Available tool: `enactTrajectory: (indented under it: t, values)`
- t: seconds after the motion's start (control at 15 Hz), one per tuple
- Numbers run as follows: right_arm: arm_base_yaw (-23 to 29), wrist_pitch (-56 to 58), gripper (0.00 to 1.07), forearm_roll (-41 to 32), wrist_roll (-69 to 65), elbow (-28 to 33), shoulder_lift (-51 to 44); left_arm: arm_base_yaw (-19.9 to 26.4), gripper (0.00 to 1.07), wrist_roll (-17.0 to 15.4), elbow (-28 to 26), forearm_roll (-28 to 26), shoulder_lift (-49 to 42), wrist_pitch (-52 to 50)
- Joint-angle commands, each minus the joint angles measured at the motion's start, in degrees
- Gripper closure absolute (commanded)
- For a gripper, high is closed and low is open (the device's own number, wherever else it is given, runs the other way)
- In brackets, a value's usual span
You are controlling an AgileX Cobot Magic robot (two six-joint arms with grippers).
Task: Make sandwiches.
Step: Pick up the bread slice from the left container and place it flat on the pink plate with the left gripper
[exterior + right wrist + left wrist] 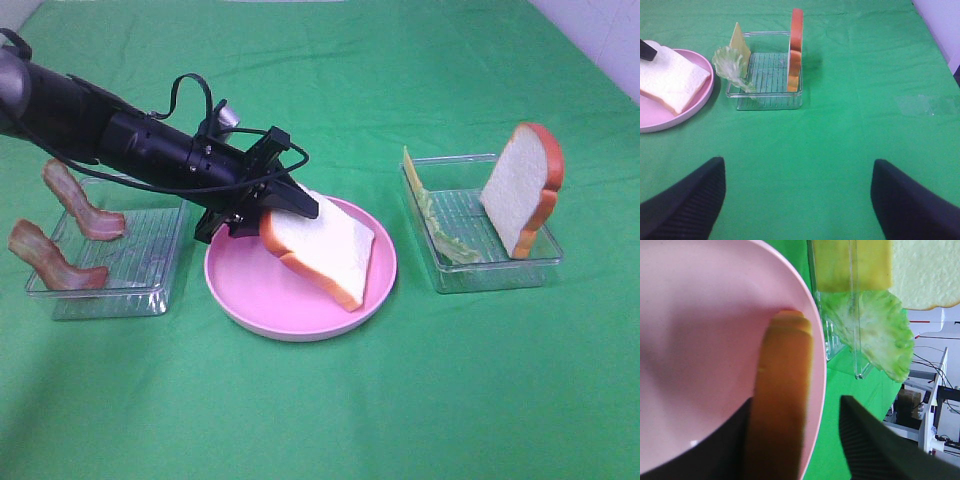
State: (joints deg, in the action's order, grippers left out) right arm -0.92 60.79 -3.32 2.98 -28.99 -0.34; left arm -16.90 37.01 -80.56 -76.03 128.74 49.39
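My left gripper (292,212) straddles the bread slice (328,250) on the pink plate (250,292), jaws parted, while my right gripper (799,162) gapes wide.

The black, cable-draped left arm (110,135) reaches in from ten o'clock, sloping down toward four o'clock. Its black left pincer (298,205) has its jaws parted. The black right pincer (797,200), seen only from its own wrist, angles downward with ribbed fingers (682,200) spread wide.
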Motion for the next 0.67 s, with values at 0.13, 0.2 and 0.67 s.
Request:
enactTrajectory:
  t: [0.13, 0.2, 0.67]
  values:
    - [-0.29, 0.00, 0.32, 0.06, 0.34, 0.17, -0.57, -0.29, 0.23, 2.29, 0.00, 2.23, -3.15, -0.29]
    - [-0.29, 0.00, 0.32, 0.06, 0.34, 0.17, -0.57, -0.29, 0.22, 3.09, 0.00, 4.01, -4.35, -0.57]
    - [-0.29, 0.00, 0.32, 0.06, 0.34, 0.17, -0.57, -0.29, 0.22, -6.07, 0.00, 26.93, -13.81, -4.87]
